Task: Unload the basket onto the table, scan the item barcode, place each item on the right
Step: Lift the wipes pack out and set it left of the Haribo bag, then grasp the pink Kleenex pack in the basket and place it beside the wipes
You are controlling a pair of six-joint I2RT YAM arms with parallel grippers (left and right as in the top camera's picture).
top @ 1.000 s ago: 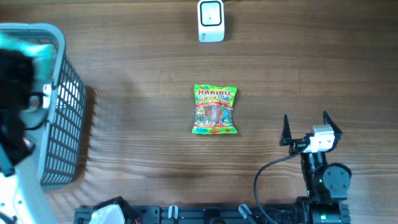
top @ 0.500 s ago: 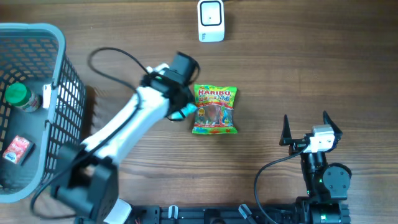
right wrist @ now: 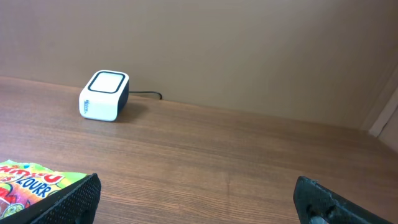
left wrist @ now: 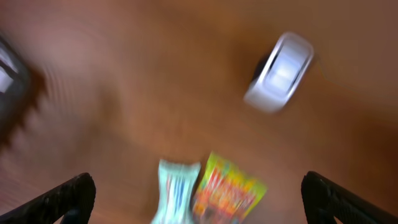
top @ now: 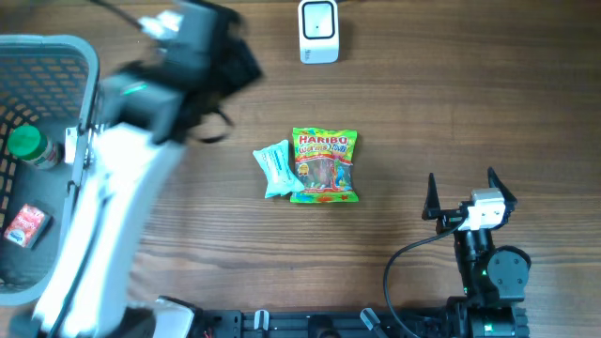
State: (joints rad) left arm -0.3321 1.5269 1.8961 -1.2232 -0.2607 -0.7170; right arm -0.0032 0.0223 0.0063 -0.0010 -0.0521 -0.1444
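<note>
1. Over at the far left of the counter [top: 423, 94], seeing the basket [top: 38, 40] with a green-capped bottle [top: 25, 145] and a red pack [top: 25, 225] inside, both showing plainly now after being hidden behind a dark blur a second ago.
2. Moving right, catching the left arm [top: 122, 188] blurred in mid-swing, pulling up and back toward the basket side after reaching into the centre half a second ago. Reading the left end effector [left wrist: 199, 196] as spread wide with nothing between its fingers, having gone from closed to apart within the last second.
3. Finding the teal packet [top: 276, 169] lying flat mid-counter, touching the left edge of the Haribo bag [top: 325, 166]. Counting it as newly set down, being absent from the counter a second ago.
4. Spotting the scanner [top: 318, 31] at the far edge, well apart from the packet and not shifting.
5. Noting the right end effector [top: 462, 188] at the near right, fingers apart, empty and staying put throughout.
6. Judging the release as finished and the packet as parked away from the scanner. Not being able to tell whether its barcode is already read, and guessing at a return to the basket for another item.
</note>
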